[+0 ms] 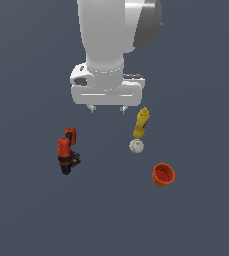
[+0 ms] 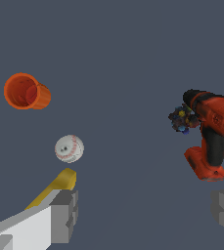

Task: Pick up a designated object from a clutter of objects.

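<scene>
End effector [image 1: 106, 108] spread and empty, high over the counter; baseball not yet approached.

Baseball [image 1: 136, 146] lies off to the exterior view's right of the end effector and nearer the camera, not between the fingers; in the wrist view it sits just past one fingertip [image 2: 64, 215]. Yellow squeeze bottle [image 1: 141, 123] lies just beside it on the far side, long axis pointing roughly at the ball; I cannot tell whether they touch. Orange cup [image 1: 163, 174] stands upright near-right, power drill [image 1: 66, 152] well apart left. Counter [image 1: 26, 215] is plain dark grey, featureless. Judgement: shift right, descend clear of the bottle.
</scene>
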Action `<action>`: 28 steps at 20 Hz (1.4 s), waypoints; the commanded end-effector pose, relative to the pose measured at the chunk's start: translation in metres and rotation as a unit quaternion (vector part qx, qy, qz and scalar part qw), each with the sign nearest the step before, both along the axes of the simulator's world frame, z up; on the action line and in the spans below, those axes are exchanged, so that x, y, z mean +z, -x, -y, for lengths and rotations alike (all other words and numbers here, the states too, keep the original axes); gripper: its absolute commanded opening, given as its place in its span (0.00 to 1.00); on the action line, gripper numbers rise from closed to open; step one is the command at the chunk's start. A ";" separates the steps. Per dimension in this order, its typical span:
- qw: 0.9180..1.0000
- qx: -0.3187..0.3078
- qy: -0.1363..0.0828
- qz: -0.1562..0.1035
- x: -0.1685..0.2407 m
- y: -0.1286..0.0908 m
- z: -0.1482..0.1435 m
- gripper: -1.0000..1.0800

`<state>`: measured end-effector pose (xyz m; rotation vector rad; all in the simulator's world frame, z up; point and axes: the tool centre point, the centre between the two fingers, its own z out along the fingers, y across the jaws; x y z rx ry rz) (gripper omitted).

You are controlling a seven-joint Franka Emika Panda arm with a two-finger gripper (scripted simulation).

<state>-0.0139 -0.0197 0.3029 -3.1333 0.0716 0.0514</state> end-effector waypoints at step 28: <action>0.995 -0.099 -0.015 0.021 -0.008 -0.011 -0.003 0.96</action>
